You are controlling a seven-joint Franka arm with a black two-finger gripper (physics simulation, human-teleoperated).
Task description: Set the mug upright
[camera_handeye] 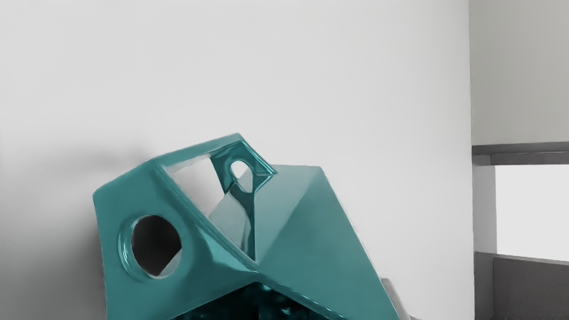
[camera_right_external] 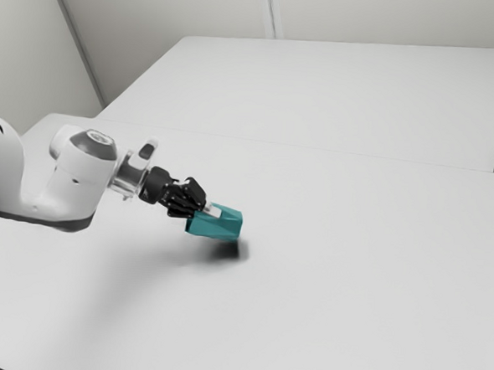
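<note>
The mug [camera_right_external: 215,222] is teal and faceted, and it is not upright: it lies tipped on its side at the end of the hand [camera_right_external: 202,207], its mouth turned toward the hand and its body reaching toward the exterior view's right. In the wrist view its dark inside shows nearest the hand, with a large round hole in one face and a smaller one inside an angular opening. A dark shadow [camera_right_external: 229,250] falls just below the mug on the white counter [camera_right_external: 350,283]; the two do not touch.

The black hand is right up against the mug. It has hold of the mug; how far open it is cannot be told from these views.

Behind the hand, the white and grey arm [camera_right_external: 75,183] comes in from the exterior view's left, low over the counter. Past a thin seam at the counter's far side lies another broad white surface [camera_right_external: 344,99], with a pale wall [camera_right_external: 391,18] behind it. In the wrist view, past the counter's straight edge, a dark grey frame [camera_handeye: 529,286] borders a bright white area [camera_handeye: 533,209].
</note>
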